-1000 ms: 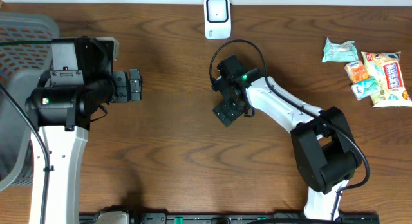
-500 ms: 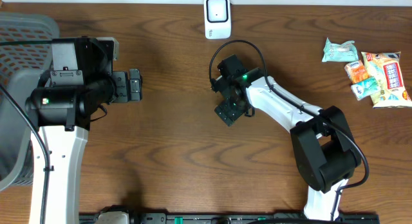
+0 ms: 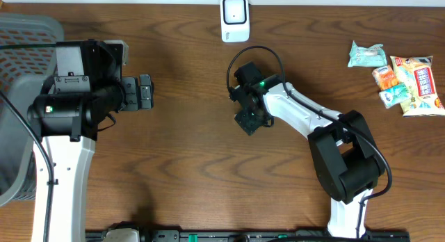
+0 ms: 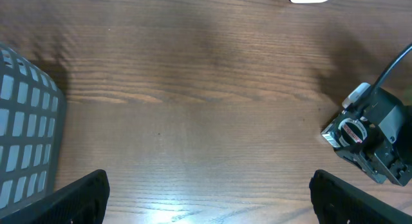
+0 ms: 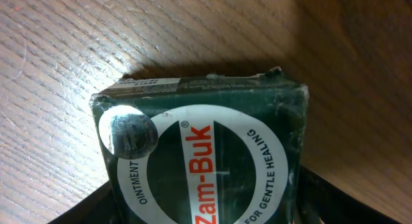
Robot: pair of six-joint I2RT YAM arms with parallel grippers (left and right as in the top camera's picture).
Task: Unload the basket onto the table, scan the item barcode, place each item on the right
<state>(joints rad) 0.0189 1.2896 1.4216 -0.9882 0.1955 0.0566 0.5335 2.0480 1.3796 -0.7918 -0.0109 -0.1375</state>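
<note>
The right gripper's fingers [image 5: 325, 201] stand one on each side of the dark green Zam-Buk box [image 5: 206, 159], their dark tips showing at its lower left and lower right corners in the wrist view. Whether they press on its sides or stand just off them I cannot tell. The box lies flat on the wooden table [image 3: 188, 165] with its round white label facing up, near the middle, and from overhead it is almost wholly hidden under the right gripper [image 3: 247, 119]. Beyond it, at the far edge, stands the white scanner [image 3: 235, 18], well apart from the box. The left gripper [image 3: 144, 92] hovers over bare wood on the left with its fingers spread wide and nothing between them. A grey basket [image 3: 21, 33] sits at the far left, and a few snack packets [image 3: 400, 75] lie at the far right.
</note>
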